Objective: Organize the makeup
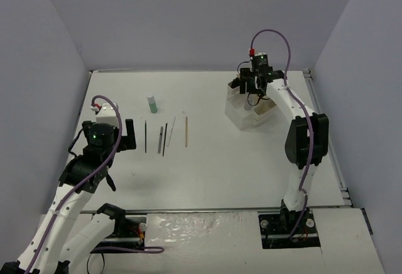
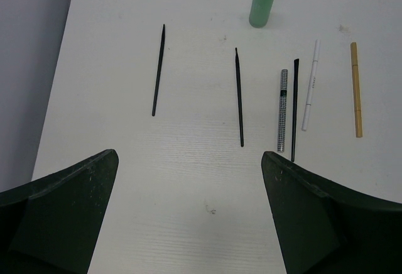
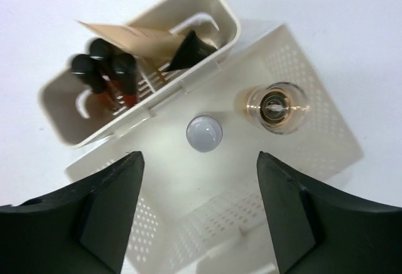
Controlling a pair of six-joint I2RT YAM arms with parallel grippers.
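Top view high and behind, left wrist close over pencils [image 2: 239, 98], right wrist slanting down into box [image 3: 317, 107]

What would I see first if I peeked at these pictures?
A row of thin pencils lies side by side on the left half of the table, with a green bottle standing just beyond them. On the right, the right gripper hangs open over the white box, where a grey-capped bottle and an amber bottle stand.
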